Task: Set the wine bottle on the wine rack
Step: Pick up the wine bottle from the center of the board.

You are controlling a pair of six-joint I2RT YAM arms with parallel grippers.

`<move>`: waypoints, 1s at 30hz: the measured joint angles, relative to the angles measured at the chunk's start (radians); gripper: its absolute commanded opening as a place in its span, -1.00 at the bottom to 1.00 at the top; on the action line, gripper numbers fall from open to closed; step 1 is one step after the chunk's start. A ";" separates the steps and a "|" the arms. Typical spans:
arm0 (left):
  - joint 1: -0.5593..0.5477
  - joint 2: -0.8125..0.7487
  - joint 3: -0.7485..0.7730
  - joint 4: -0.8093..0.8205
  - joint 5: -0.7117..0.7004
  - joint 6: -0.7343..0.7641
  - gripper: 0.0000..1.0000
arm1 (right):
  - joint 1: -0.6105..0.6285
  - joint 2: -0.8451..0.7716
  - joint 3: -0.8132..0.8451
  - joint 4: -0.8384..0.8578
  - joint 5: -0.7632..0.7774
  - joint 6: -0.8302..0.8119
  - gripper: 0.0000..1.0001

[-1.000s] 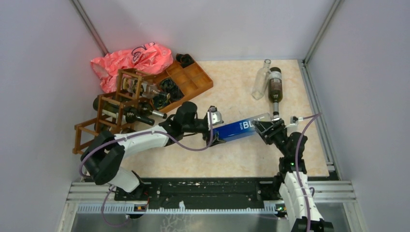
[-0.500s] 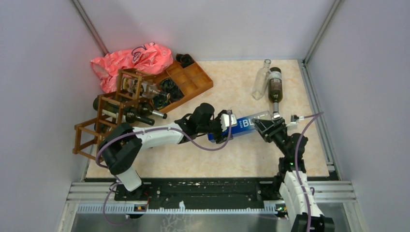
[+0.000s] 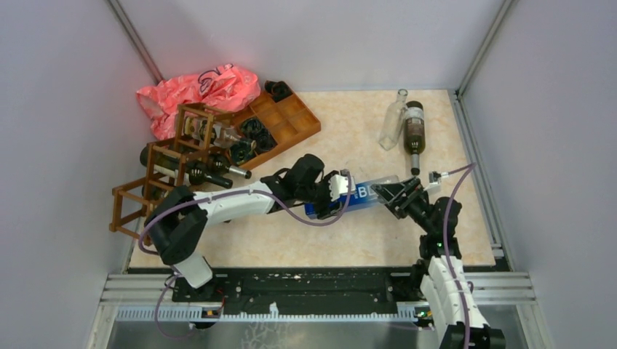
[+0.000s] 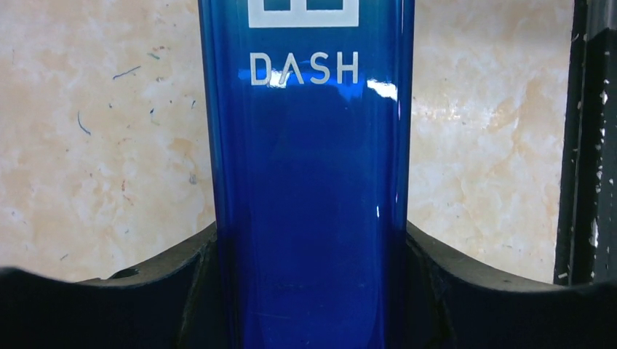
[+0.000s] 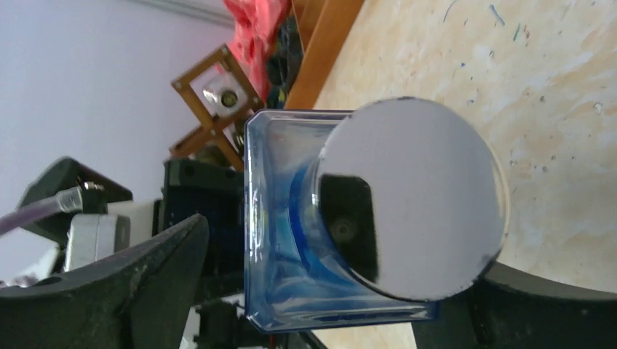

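We see the blue bottle (image 3: 364, 195) held on its side above the middle of the table (image 3: 349, 240), with its silver cap (image 5: 411, 196) toward 3 o'clock and its base toward 9 o'clock. The left claw (image 3: 337, 193) is pinching the blue bottle at the lower body. In the left wrist view both black fingers (image 4: 109, 305) press on the glass sides, below the word DASH. One second ago this claw stood wide at the base end. Since then it has moved down and closed, and white letters still show beside it.

The right claw (image 3: 391, 193) sits at the cap end with its jaws spread. In the right wrist view a gap shows between its finger (image 5: 138, 291) and the glass; a second ago the jaws were narrower. The blue bottle has also shifted a little toward 9 o'clock.

The rack (image 3: 164, 178) stands at 9 o'clock of the blue bottle, well apart, with dark bottles (image 3: 211, 174) already in its cells. At 1 o'clock a brown bottle (image 3: 413, 131) and a clear bottle (image 3: 393, 120) lie side by side, unmoved.
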 measured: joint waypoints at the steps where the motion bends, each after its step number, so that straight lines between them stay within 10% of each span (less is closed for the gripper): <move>1: 0.006 -0.011 0.000 -0.029 0.000 0.010 -1.00 | 0.001 -0.003 0.018 -0.042 -0.017 -0.032 0.96; 16: 0.115 -0.285 -0.067 -0.459 -0.071 0.201 -1.00 | 0.006 -0.121 0.208 -0.556 -0.077 -0.517 0.97; 30: 0.116 -0.488 -0.203 -0.601 0.000 0.449 -1.00 | 0.006 -0.087 0.209 -0.495 -0.214 -0.549 0.96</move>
